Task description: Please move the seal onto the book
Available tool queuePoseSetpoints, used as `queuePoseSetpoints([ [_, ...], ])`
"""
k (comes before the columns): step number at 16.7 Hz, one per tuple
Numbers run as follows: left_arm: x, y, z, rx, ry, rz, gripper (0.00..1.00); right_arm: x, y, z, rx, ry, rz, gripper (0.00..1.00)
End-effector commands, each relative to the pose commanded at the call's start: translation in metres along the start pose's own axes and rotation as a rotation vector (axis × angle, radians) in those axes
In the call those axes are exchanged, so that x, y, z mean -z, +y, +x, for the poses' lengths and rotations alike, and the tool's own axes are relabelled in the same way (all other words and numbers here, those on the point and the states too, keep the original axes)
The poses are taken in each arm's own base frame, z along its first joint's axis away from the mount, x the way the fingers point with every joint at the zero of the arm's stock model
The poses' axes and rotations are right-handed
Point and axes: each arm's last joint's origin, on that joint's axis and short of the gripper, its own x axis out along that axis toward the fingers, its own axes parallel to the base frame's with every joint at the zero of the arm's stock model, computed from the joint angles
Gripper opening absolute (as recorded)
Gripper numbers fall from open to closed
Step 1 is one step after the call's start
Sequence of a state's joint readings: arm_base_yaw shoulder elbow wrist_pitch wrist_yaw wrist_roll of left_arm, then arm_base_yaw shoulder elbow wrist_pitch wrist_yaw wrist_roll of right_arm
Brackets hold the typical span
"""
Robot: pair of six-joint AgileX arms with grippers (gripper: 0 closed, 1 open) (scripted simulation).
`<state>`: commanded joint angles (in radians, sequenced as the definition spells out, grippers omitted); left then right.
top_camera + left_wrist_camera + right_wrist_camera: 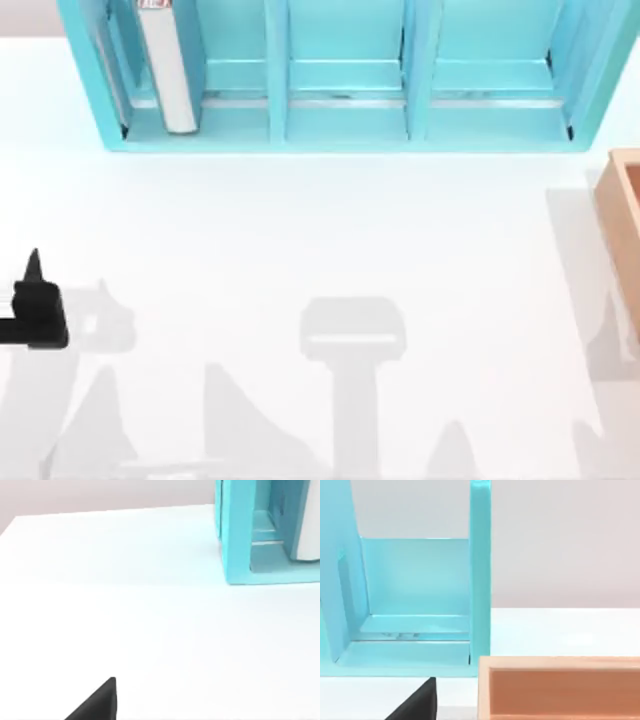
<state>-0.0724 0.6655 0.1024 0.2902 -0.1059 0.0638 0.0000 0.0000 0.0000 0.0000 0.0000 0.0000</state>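
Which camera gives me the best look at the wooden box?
The right wrist view: the box sits near the shelf, with its rim and hollow inside plain to see. The top view catches a slice of it at the table's right edge. The left wrist view faces the shelf's other end.

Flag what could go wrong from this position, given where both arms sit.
1. The right gripper sits close to the wooden box and the shelf unit; a careless swing might clip either.
2. A white-edged upright item, possibly a book, stands in the shelf's left compartment; stood like that, it offers no flat cover to set anything on.
3. The left gripper is parked at the table's left edge, far from the shelf.
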Motion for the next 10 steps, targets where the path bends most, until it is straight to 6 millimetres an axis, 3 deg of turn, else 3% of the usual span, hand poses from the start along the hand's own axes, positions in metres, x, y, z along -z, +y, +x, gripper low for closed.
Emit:
queuePoseSetpoints([
  [5, -0.007, -0.019, 0.061, 0.007, 0.096, 0.052, 1.0, 0.0, 0.0, 0.0, 0.0, 0.0, 0.0, 1.0],
  [10, -0.017, -0.049, 0.122, 0.026, 0.003, 0.061, 1.0, 0.0, 0.0, 0.0, 0.0, 0.0, 0.0, 1.0],
])
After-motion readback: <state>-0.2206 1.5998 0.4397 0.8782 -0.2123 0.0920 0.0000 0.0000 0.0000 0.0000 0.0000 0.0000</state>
